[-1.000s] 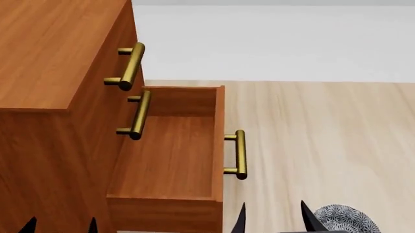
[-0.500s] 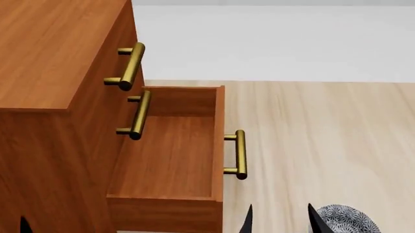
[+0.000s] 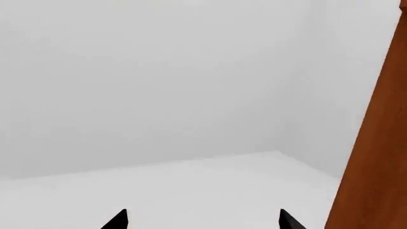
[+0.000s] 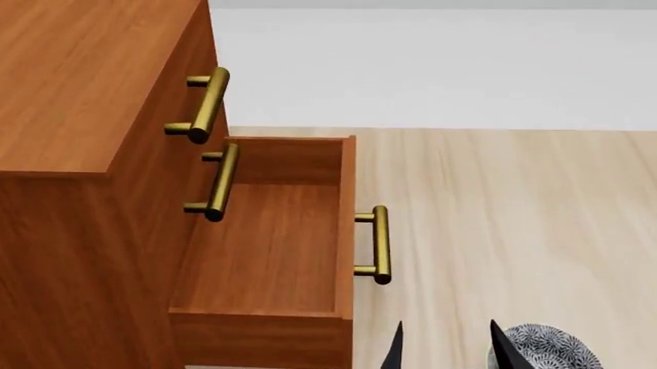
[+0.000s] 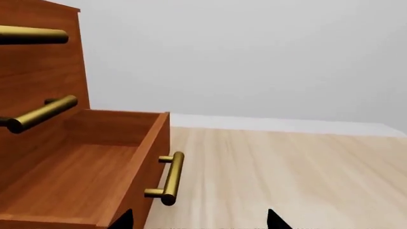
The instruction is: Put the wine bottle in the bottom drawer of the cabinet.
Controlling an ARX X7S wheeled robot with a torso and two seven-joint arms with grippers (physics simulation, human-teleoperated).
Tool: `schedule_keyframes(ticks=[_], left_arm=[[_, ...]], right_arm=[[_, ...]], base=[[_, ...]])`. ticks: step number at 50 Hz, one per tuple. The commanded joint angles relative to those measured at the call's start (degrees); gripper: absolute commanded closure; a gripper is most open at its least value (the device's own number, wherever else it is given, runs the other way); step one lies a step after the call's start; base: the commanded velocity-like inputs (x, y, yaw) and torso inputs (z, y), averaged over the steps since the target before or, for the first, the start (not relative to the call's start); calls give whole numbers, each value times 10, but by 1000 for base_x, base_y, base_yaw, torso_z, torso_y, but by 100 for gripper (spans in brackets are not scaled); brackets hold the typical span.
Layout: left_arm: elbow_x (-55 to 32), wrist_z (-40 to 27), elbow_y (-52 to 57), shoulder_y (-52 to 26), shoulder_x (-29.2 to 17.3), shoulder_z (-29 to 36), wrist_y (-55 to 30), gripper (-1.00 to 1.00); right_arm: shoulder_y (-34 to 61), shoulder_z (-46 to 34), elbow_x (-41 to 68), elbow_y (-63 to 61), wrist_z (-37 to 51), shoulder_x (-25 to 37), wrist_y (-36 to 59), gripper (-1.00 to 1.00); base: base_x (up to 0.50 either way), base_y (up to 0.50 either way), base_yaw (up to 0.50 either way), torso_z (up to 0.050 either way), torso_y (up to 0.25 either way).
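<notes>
Now: cabinet [image 4: 72,92] at the head view's left, bottom drawer [image 4: 269,246] pulled fully out over the pale wood floor [image 4: 513,215], its inside bare. Brass handle [image 4: 378,244] on the drawer front, two like handles [image 4: 208,104] on the shut fronts above. Right gripper [image 4: 447,350] low in the head view, just past the drawer's near corner; fingers [image 4: 393,352] spread wide apart, holding nothing. Patterned bowl [image 4: 549,346] on the floor just beside the right fingers. Left gripper [image 3: 202,220] seen only from its wrist camera, fingers [image 3: 117,220] spread wide, nothing between them, cabinet side at one edge, white wall beyond. Wine bottle nowhere in any view.
</notes>
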Motion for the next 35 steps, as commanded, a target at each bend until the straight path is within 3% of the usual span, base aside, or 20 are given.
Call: schedule_keyframes(ticks=[1, 9, 11, 13, 14, 17, 20, 23, 26, 31, 32, 35], left_arm=[[-13, -50, -43, -38, -39, -66, -12, -100], [-60, -69, -49, -31, -58, -133, -9, -100], [-36, -101, -65, -36, -58, -152, 3, -100], [-46, -92, -103, -42, -60, -167, 30, -100], [-82, -55, -111, -43, -55, -172, 59, -100], [-27, -85, -63, -17, -51, -172, 71, -100], [-32, -93, -65, -11, -55, -184, 62, -100], [-97, -38, -61, 2, -75, -177, 31, -100], [-79, -49, -66, 13, -79, -196, 53, -100], [-129, -9, -88, 39, -111, -236, 61, -100], [-129, 18, -150, 20, -112, -241, 100, -100], [-131, 1, -144, 37, -132, -254, 69, -100]], right_arm=[[3, -3, 2, 9, 2, 1, -2, -100], [6, -5, 2, 9, 4, 5, 4, -100], [7, -8, 0, 9, 4, 6, 4, -100], [7, -9, 0, 11, 5, 6, 3, -100], [7, -10, 1, 11, 5, 6, 3, -100], [6, -10, 2, 11, 5, 7, 3, -100], [4, -11, 3, 8, 6, 9, 5, -100], [3, -8, 5, 10, 7, 11, 1, -100], [5, -7, 6, 16, 7, 11, -2, -100], [5, -8, 6, 33, 7, 10, -12, -100], [6, -8, 6, 37, 6, 10, -14, -100], [5, -9, 6, 38, 7, 9, -15, -100]], base=[[0, 0, 0, 0, 0], [0, 0, 0, 0, 0], [0, 0, 0, 0, 0], [0, 0, 0, 0, 0], [0, 0, 0, 0, 0], [0, 0, 0, 0, 0], [0, 0, 0, 0, 0], [0, 0, 0, 0, 0], [0, 0, 0, 0, 0], [0, 0, 0, 0, 0], [0, 0, 0, 0, 0], [0, 0, 0, 0, 0]])
